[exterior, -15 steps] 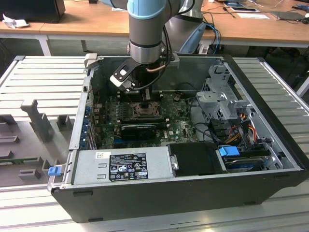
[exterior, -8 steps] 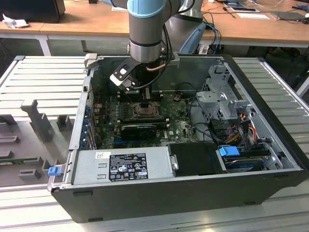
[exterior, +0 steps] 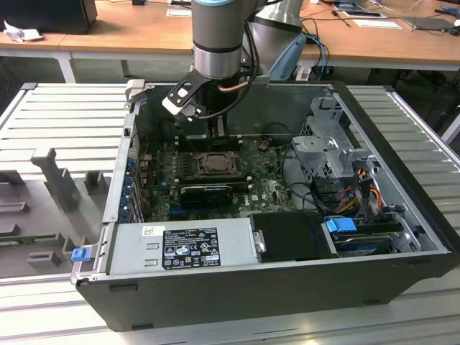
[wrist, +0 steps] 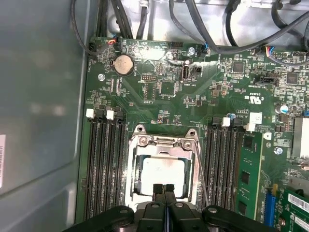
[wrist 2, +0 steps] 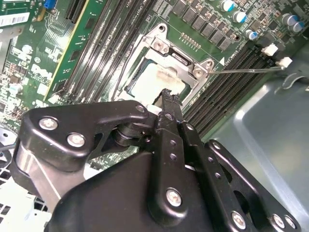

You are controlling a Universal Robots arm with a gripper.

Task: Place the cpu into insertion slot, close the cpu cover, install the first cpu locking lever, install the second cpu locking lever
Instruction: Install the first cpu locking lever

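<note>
Silvery chip [wrist: 163, 170] lies under its lowered cover [wrist: 164, 141]; the pincer [wrist: 163, 187], clenched on nothing, sits at the cover's edge; a lever [wrist 2: 246, 70] looks unlatched.

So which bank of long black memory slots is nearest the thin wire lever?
The bank bordered by the upright green memory card; the thin wire lever runs alongside it. The other bank adjoins the grey case wall.
</note>
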